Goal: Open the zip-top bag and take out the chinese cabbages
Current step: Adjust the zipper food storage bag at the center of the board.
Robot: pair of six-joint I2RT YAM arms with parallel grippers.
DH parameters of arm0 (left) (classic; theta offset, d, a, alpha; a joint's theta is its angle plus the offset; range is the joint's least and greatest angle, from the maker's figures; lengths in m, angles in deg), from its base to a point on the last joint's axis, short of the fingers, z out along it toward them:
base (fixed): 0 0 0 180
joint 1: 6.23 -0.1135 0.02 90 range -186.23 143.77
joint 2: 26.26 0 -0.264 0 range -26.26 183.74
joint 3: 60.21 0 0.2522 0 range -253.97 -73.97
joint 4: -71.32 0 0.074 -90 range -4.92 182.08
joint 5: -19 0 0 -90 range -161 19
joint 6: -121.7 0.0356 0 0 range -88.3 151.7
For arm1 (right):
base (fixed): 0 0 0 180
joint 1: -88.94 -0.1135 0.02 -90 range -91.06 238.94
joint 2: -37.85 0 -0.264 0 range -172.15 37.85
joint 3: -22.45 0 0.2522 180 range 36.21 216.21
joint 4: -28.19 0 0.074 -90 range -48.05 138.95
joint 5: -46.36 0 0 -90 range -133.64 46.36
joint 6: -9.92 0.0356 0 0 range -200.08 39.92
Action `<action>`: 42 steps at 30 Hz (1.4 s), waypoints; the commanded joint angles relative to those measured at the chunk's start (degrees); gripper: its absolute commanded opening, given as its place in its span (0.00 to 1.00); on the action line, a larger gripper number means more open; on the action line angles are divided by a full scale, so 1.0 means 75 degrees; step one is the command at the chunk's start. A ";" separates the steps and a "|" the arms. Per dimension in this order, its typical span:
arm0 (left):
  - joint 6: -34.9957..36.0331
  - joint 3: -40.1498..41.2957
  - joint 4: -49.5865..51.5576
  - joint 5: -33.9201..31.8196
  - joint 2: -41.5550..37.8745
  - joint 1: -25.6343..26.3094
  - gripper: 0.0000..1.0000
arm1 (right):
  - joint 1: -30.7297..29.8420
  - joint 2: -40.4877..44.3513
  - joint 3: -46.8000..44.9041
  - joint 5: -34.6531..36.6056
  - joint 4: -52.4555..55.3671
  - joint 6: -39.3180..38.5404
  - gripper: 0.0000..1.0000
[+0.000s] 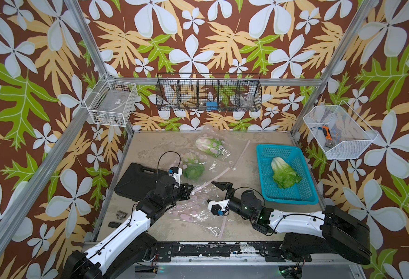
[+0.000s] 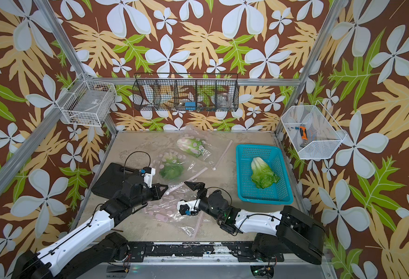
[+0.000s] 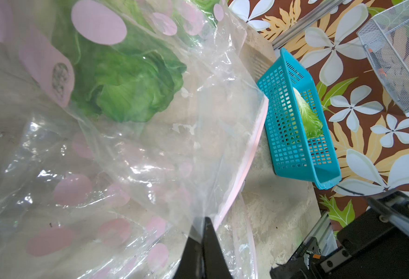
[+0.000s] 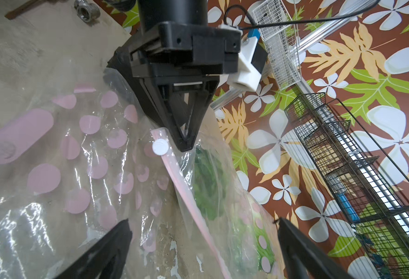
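Now, the chinese cabbage (image 1: 193, 171) in the middle of the table (image 1: 150, 149) lies inside its clear, pink-dotted zip-top bag (image 3: 174, 149), green leaf top pointing toward the arms. A second cabbage head (image 1: 208, 145) sits farther back, wrapped in a dotted bag of its own (image 1: 222, 154). And the third cabbage (image 1: 284, 175) is out in the open, lying in the teal basket (image 1: 292, 200) over on the right side, white base toward the back wall.

Look at the left gripper (image 4: 186, 145): clenched tight on the mouth edge of that middle bag, pinching the clear film right beside a pink zip strip (image 4: 181, 188) and a small white slider (image 4: 160, 147). From the left wrist view, the film runs straight up into the closed fingertips.

The right gripper (image 4: 203, 220) is released, jaws spread wide with only air between them. It faces the left one across the bag mouth, close by but not touching it.

Under both arms a front dotted bag (image 1: 193, 213) lies flat and crumpled. Behind the left arm, a black case (image 1: 136, 180) rests near the table's left edge.
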 commanded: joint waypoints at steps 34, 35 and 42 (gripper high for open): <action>-0.0134 0.0227 -0.0236 0.0680 -0.0281 -0.0031 0.00 | 0.0482 -0.1023 0.0404 -0.0920 -0.0648 0.0514 0.64; -0.0131 0.0216 -0.0236 0.0684 -0.0290 -0.0042 0.00 | 0.0482 -0.1050 0.0391 -0.0887 -0.0646 0.0433 0.62; -0.0216 0.0216 -0.0265 0.0762 -0.0305 -0.0044 0.00 | 0.0482 -0.1278 0.0486 -0.0755 -0.0584 0.0216 0.61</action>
